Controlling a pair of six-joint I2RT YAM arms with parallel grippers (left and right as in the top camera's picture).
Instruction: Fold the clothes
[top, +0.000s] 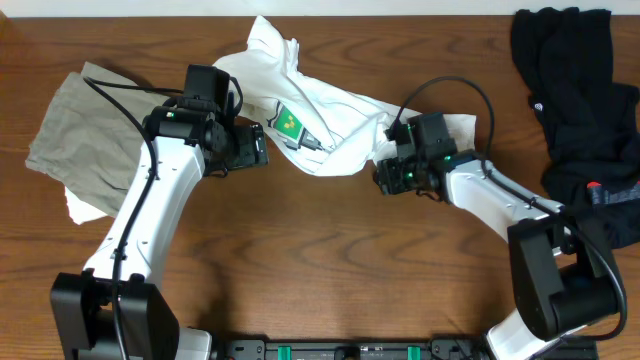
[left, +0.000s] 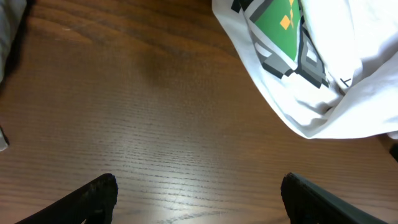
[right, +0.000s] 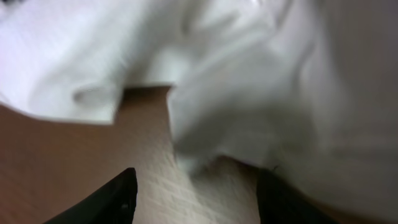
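left gripper (left: 199, 186) gaping empty beside crumpled T-shirt (left: 323, 115), right gripper (right: 196, 186) part open at its hem, probably lining up to flatten

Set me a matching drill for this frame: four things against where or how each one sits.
1 white T-shirt
2 khaki garment
3 black garment
4 left hand

A open, holding nothing
B far right of the table
C crumpled, centre
D far left

Pairs: 1-C, 2-D, 3-B, 4-A
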